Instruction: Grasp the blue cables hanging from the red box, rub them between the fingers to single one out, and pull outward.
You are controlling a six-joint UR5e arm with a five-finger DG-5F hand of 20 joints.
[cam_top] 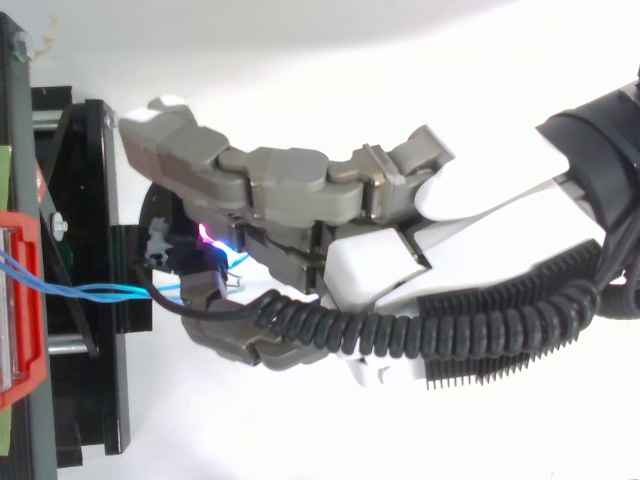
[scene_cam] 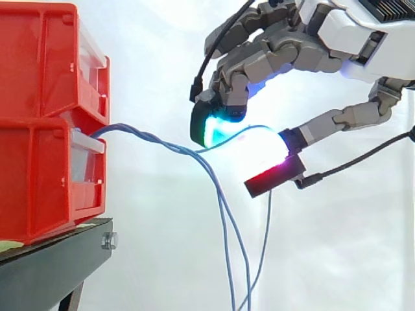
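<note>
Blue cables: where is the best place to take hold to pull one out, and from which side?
Probably the free span past the twisted stretch near the red box, where the blue cables fan apart before hanging down. Come from the side away from the box, pinching across one strand, as the hand does.

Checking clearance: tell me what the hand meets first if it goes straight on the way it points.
The hand points left. It would likely meet the twisted blue cables first, then the lower red bin they leave. Depth is uncertain.
</note>
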